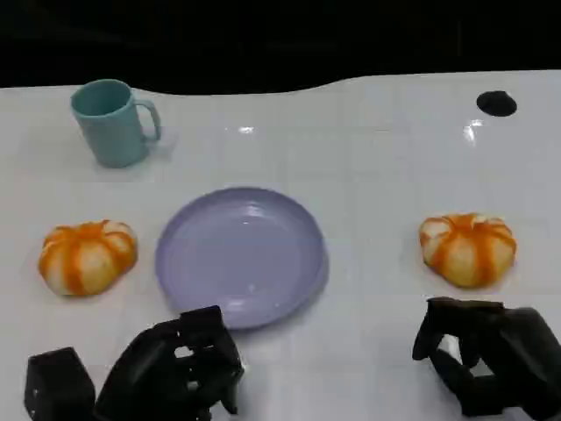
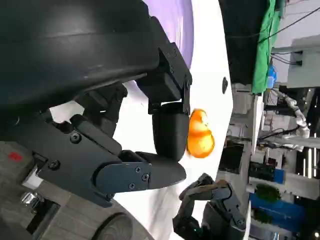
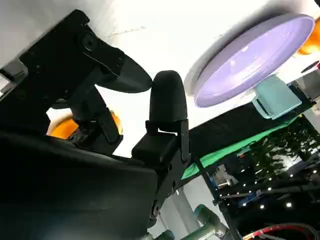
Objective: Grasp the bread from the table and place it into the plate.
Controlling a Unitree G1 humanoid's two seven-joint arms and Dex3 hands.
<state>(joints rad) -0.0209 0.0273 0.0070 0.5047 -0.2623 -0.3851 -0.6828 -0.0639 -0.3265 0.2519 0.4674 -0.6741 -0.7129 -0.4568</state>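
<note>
Two orange-and-white striped bread buns lie on the white table, one left of the plate (image 1: 86, 256) and one right of it (image 1: 467, 248). Between them sits an empty lavender plate (image 1: 241, 256). My left hand (image 1: 175, 368) hovers just in front of the plate's near rim, holding nothing, with its fingers closed. My right hand (image 1: 491, 355) is just in front of the right bun, apart from it and also holding nothing. The left wrist view shows the right bun (image 2: 200, 135), the plate (image 2: 181, 25) and my right hand (image 2: 210, 210). The right wrist view shows the plate (image 3: 255, 60) and the right bun (image 3: 62, 127) behind the fingers.
A teal mug (image 1: 112, 121) stands at the back left, and it appears beyond the plate in the right wrist view (image 3: 275, 97). A small black round mark (image 1: 496, 103) lies at the back right. The table's far edge runs along a dark background.
</note>
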